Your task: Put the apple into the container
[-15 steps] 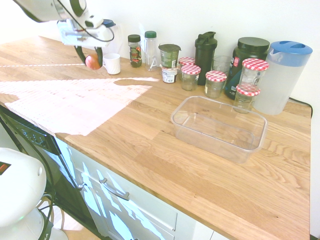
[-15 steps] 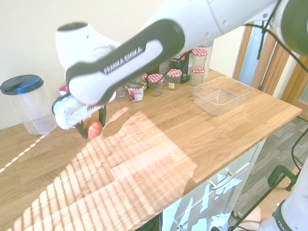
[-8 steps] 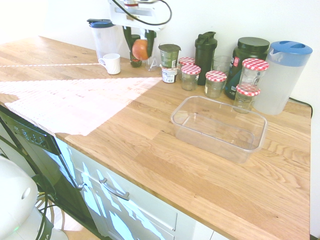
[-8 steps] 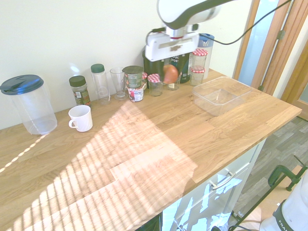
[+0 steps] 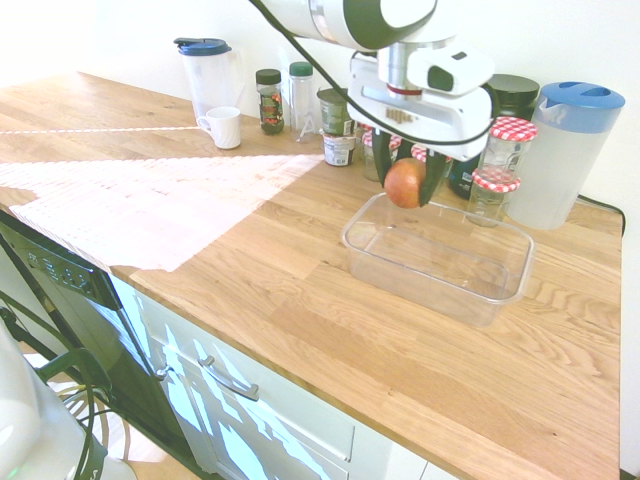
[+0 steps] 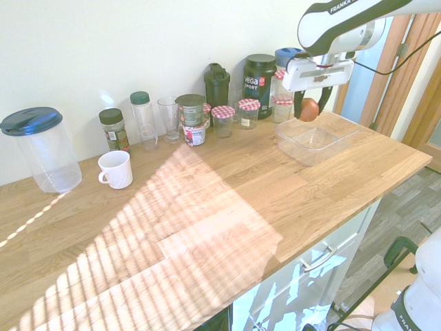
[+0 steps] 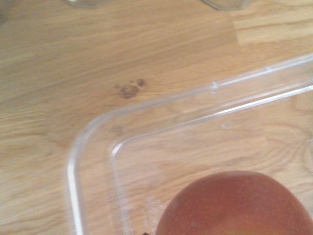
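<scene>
Clear plastic forms the shallow, lidless rectangular container [image 5: 400, 279], which rests on the wooden worktop [image 5: 285, 325]. The two-finger gripper [image 5: 406, 192] is closed on the red-orange apple [image 6: 308, 109] and carries it above the container; release is the remaining operation.

Caution: seen from the first exterior view, the apple hangs toward the far left part of the container. If the fingers open without further travel inward, the apple may strike the rim and roll out onto the worktop. A release from excessive height may cause a bounce over the low wall or shift the light container. If descent begins off-centre, a fingertip may catch the rim and tip the container. Travel too far toward the far side may bring the gripper against the glass jar with the red-checked lid [image 5: 487, 205], which stands just beside the container.

Position of apple: between the two fingers, at their lower ends, with its underside exposed. Recommended action: centre the apple over the container floor, lower it inside the walls, then open the fingers.
</scene>
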Robot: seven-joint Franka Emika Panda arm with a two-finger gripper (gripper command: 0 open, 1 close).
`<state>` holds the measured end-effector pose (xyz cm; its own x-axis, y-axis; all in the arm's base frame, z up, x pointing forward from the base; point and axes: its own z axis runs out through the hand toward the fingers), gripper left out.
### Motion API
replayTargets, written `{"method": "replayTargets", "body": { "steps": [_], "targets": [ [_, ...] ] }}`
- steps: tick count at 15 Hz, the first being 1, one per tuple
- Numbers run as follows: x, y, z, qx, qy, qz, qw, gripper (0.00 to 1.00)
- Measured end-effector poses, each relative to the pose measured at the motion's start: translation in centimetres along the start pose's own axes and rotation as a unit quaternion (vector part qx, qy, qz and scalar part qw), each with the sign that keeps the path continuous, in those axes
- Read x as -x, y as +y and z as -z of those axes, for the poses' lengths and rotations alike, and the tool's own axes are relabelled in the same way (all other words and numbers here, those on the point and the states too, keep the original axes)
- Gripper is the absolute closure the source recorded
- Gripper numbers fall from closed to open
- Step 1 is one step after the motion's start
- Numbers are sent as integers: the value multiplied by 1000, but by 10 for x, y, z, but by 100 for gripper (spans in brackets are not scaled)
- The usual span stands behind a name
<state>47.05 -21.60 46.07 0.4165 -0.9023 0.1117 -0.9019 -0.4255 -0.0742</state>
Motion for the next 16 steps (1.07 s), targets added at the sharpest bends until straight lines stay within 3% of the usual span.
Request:
{"method": "replayTargets", "body": {
  "steps": [5, 11, 12, 16],
  "targets": [
    [-27, 31, -24, 17, -4, -16, 1000, 100],
    [-9, 6, -93, 27, -4, -4, 1000, 100],
    [-7, 2, -97, 29, -6, -7, 1000, 0],
    [-5, -4, -99, 30, -6, -10, 999, 0]
  ]
}}
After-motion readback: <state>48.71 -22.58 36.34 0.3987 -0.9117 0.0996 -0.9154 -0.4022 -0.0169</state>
